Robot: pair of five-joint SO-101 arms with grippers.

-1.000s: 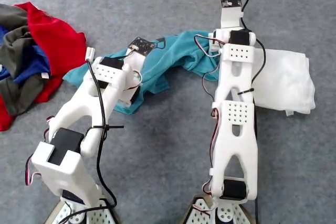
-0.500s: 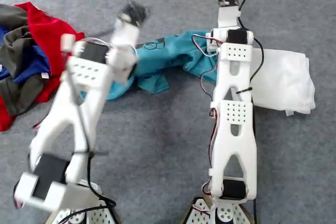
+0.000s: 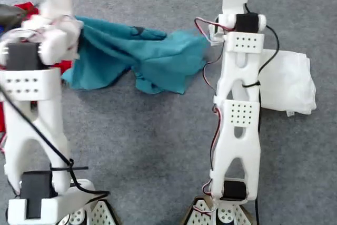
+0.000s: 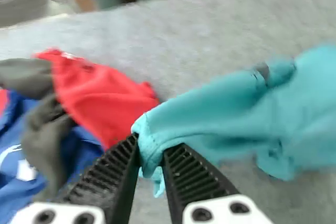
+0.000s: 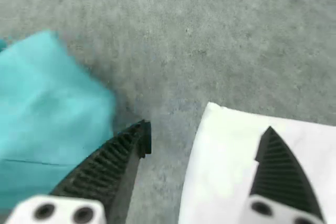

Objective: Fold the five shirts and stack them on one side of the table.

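You're looking at a teal shirt (image 3: pixel 142 59) of soft, matt knit cloth on a table (image 3: pixel 158 146) covered in rough grey felt, or perhaps short carpet. The white shirt (image 3: pixel 287 85) is smooth matt fabric. The left gripper (image 4: pixel 150 148) shows ribbed black plastic, and the right arm (image 3: pixel 239 125) has white plastic shells.

Five shirts: teal (image 3: pixel 142 56), white (image 3: pixel 287 82), red (image 4: pixel 100 98), blue (image 4: pixel 8 124), grey (image 4: pixel 39 140). Two arms (image 3: pixel 37 104) (image 3: pixel 239 119).

Bright, even diffuse light; faint soft shadows on table (image 3: pixel 158 146). Left wrist view: teal shirt (image 4: pixel 236 114) blurred.
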